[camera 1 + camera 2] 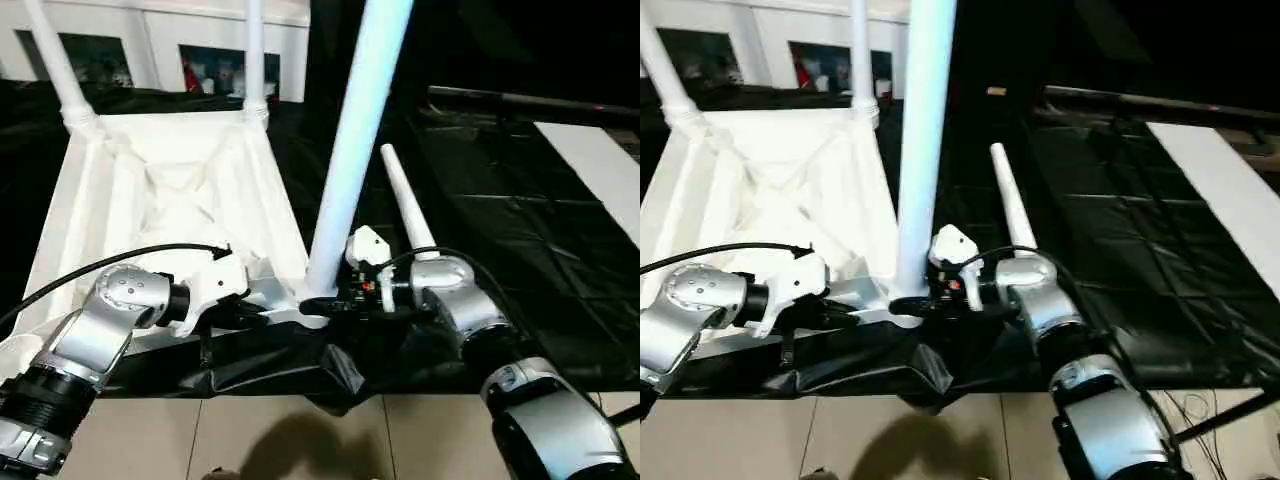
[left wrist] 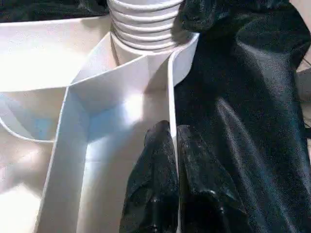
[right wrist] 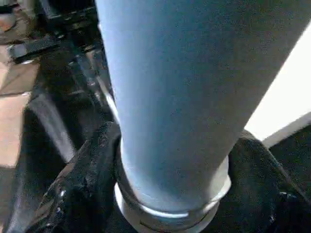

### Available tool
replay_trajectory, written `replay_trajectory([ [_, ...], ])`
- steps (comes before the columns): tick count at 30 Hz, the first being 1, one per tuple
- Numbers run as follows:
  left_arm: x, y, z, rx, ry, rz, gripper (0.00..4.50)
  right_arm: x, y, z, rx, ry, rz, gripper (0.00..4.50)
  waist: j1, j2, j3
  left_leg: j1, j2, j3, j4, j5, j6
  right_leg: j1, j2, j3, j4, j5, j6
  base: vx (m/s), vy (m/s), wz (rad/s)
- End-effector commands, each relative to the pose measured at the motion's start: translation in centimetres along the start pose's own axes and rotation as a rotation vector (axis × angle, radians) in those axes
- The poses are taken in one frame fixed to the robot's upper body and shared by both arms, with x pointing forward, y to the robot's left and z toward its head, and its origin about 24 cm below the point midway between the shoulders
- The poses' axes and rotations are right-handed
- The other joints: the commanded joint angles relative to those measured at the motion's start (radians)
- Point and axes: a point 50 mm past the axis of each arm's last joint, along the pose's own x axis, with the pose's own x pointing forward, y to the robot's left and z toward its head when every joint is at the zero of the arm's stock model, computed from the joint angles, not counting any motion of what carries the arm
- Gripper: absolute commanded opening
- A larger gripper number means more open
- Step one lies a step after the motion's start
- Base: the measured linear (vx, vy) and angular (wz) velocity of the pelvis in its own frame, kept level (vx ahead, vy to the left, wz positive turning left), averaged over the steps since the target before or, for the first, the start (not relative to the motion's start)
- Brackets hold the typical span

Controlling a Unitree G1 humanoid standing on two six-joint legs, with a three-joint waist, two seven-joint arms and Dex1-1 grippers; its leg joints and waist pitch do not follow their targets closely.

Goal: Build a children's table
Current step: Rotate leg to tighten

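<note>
Upright, leg (image 1: 352,150) in tabletop (image 1: 160,190) corner socket, right tool (image 1: 322,303) around its base, left tool (image 2: 172,160) clenched on rim.

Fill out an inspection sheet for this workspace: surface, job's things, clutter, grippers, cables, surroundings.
Surface: black sheet over the work area; tiled floor in front.
Job's things: tabletop lies underside up; two legs stand in its far corners; a third leg stands in the near corner; a fourth leg lies loose on the sheet.
Clutter: nothing seen.
Grippers: left gripper shut on the tabletop's edge wall; right gripper has a finger on each side of the third leg's base.
Cables: black cable over the left arm.
Surroundings: white glass-door cabinet behind; white board on the right.
</note>
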Motion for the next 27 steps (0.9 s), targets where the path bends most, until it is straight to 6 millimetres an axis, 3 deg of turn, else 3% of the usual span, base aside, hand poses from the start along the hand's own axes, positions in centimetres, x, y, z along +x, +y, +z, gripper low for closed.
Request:
replay_trajectory([
  [1, 1.0, 0.3, 0.8, -0.013, -0.024, 0.040, 0.00, -0.2, -0.6, -2.2, 0.117, 0.050, -0.196, 2.69, -0.003, 0.021, -0.055, 0.003, 0.018, 0.000, -0.067, -0.183, -0.009, 0.058, -0.085, 0.068, -0.079, -0.227, -0.160, 0.000, 0.000, 0.00],
  [3, 1.7, 1.1, 0.9, -0.063, -0.013, 0.134, 0.00, 0.3, -0.7, -2.9, 0.173, 0.062, -0.320, 2.69, -0.006, 0.023, -0.047, 0.008, 0.016, -0.001, -0.070, -0.219, -0.024, 0.052, -0.085, 0.067, -0.090, -0.318, -0.137, 0.000, 0.000, 0.00],
  [6, 2.8, 2.2, 1.1, -0.118, 0.009, 0.276, 0.00, 1.1, -1.0, -3.8, 0.232, 0.103, -0.521, 2.68, -0.009, 0.022, -0.045, 0.017, 0.011, -0.007, -0.073, -0.268, -0.046, 0.046, -0.087, 0.063, -0.105, -0.463, -0.091, 0.000, 0.000, 0.00],
  [7, 3.0, 2.4, 1.2, -0.138, 0.011, 0.303, 0.00, 1.2, -1.0, -3.9, 0.244, 0.108, -0.551, 2.68, -0.007, 0.020, -0.049, 0.015, 0.010, -0.009, -0.071, -0.267, -0.044, 0.050, -0.091, 0.062, -0.110, -0.490, -0.073, 0.000, 0.000, 0.00],
  [8, 3.7, 3.0, 1.5, -0.205, 0.014, 0.391, 0.00, 1.5, -1.2, -4.1, 0.275, 0.129, -0.657, 2.68, -0.009, 0.022, -0.050, 0.012, 0.010, -0.009, -0.071, -0.259, -0.043, 0.051, -0.090, 0.063, -0.109, -0.481, -0.070, 0.000, 0.000, 0.00],
  [10, 4.7, 3.4, 2.1, -0.276, 0.025, 0.471, 0.00, 2.3, -1.2, -3.9, 0.331, 0.129, -0.738, 2.67, -0.010, 0.023, -0.052, 0.023, 0.009, -0.005, -0.066, -0.262, -0.045, 0.039, -0.084, 0.063, -0.108, -0.453, -0.068, 0.000, 0.000, 0.00],
  [12, 5.4, 3.6, 2.4, -0.283, 0.033, 0.500, 0.00, 3.3, -1.1, -3.2, 0.388, 0.094, -0.775, 2.67, -0.008, 0.022, -0.053, 0.017, 0.007, -0.005, -0.068, -0.259, -0.036, 0.040, -0.082, 0.063, -0.105, -0.415, -0.071, 0.000, 0.000, 0.00],
  [15, 5.9, 3.6, 2.6, -0.274, 0.045, 0.503, 0.00, 4.6, -0.9, -2.0, 0.388, 0.051, -0.738, 2.67, -0.004, 0.017, -0.057, 0.011, 0.005, -0.003, -0.066, -0.239, -0.017, 0.043, -0.081, 0.063, -0.101, -0.364, -0.071, 0.000, 0.000, 0.00],
  [22, 5.8, 3.7, 2.5, -0.275, 0.053, 0.509, 0.00, 5.9, -0.1, -1.0, 0.363, -0.004, -0.623, 2.67, 0.000, 0.017, -0.057, 0.007, 0.008, -0.001, -0.068, -0.208, -0.009, 0.047, -0.083, 0.064, -0.094, -0.308, -0.087, 0.000, 0.000, 0.00],
  [24, 5.6, 3.7, 2.4, -0.270, 0.056, 0.512, 0.00, 5.9, -0.2, -0.8, 0.347, -0.013, -0.608, 3.23, -0.001, 0.018, -0.056, 0.008, 0.008, -0.001, -0.069, -0.221, -0.011, 0.045, -0.084, 0.063, -0.098, -0.336, -0.083, 0.000, 0.000, 0.00],
  [27, 5.4, 3.6, 2.3, -0.263, 0.052, 0.506, 0.00, 5.6, -0.5, -0.2, 0.309, -0.042, -0.591, 3.55, -0.003, 0.018, -0.055, 0.004, 0.007, -0.003, -0.069, -0.238, -0.006, 0.047, -0.084, 0.062, -0.102, -0.368, -0.073, 0.000, 0.000, 0.00],
])
